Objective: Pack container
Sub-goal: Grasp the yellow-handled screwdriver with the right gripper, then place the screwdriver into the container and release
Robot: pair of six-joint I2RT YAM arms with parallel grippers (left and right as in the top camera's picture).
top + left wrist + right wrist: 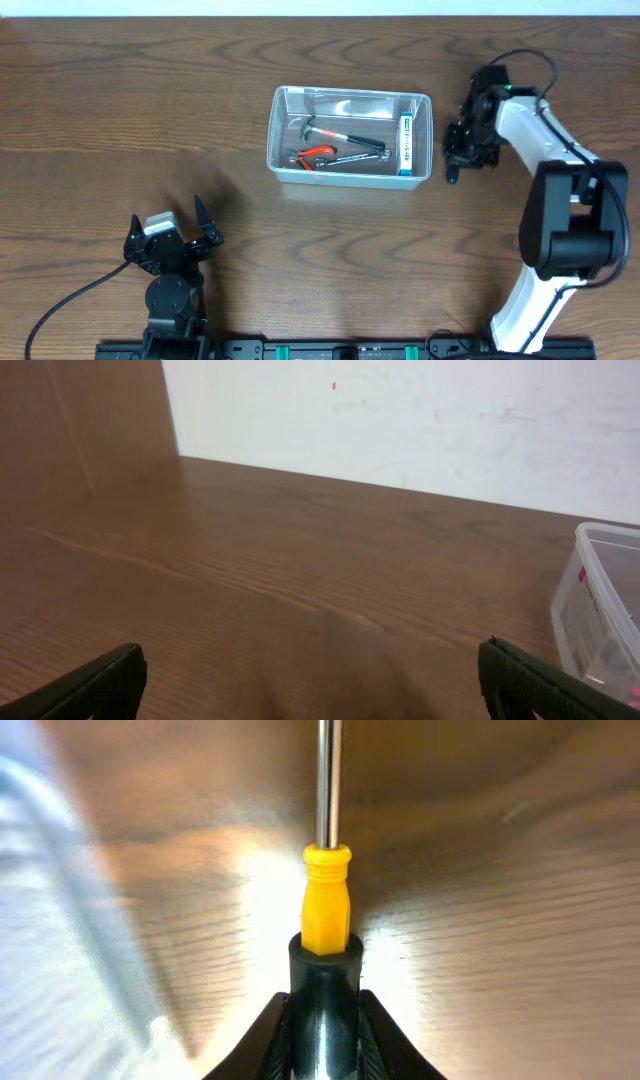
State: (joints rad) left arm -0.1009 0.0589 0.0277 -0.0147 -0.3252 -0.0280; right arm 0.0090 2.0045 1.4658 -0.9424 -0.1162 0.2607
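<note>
Right fingers clamped on screwdriver beside container. I'd clear its rim before lowering (left fingers spread, empty).

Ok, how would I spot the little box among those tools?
Find the clear tub in the middle of the table. The box lies along its right end. It alone is white and blue; its neighbours are hand tools.
</note>
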